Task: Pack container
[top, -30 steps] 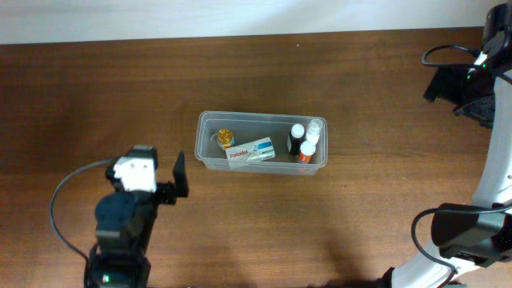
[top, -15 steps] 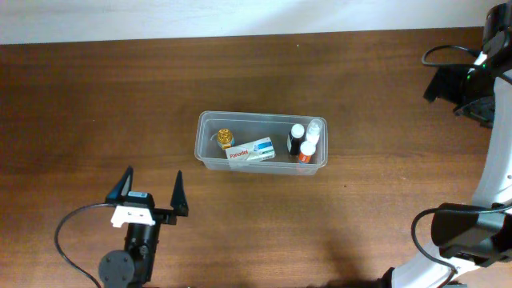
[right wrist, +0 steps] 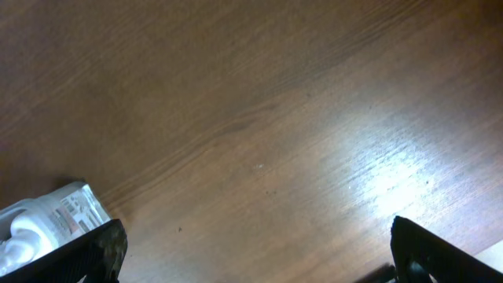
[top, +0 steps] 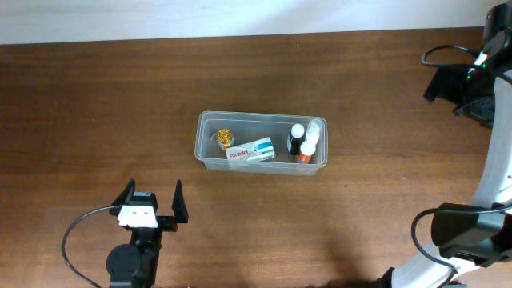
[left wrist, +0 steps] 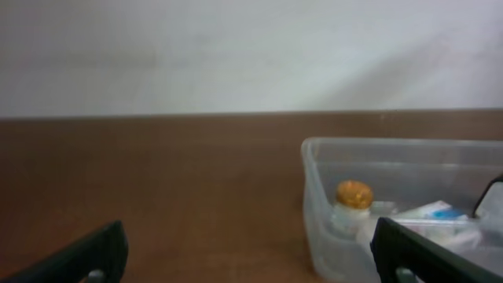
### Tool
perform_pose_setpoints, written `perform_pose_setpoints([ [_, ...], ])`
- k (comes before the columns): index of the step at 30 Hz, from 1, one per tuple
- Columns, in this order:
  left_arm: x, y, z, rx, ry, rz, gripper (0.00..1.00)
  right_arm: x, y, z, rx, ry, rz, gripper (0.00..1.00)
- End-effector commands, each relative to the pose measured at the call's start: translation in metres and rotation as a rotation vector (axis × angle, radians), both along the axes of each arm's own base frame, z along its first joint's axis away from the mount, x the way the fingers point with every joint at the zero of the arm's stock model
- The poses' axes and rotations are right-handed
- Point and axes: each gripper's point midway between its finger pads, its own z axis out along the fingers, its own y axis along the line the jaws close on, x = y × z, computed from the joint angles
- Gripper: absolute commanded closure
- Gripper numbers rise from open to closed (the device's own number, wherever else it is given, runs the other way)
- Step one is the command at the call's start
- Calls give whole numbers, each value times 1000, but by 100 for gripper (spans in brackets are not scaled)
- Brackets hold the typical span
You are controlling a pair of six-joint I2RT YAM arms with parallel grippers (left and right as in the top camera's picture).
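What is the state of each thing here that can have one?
container, no lid, partly filled.
gold-capped bottle, capped, upright.
box, closed, lying down.
black bottle, capped.
orange bottle, capped.
clear bottle, too small to tell.
left tool, open, empty.
right tool, open, empty.

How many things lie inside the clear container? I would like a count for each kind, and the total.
Bottles: 4 (gold-capped bottle, black bottle, orange bottle, clear bottle)
Boxes: 1 (box)
Total: 5, all inside the container
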Motion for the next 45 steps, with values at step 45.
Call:
perform_pose_setpoints([
  [45,-6,19,-1,18,-1,86,1,-9,9,31,-22,-94,5,2],
])
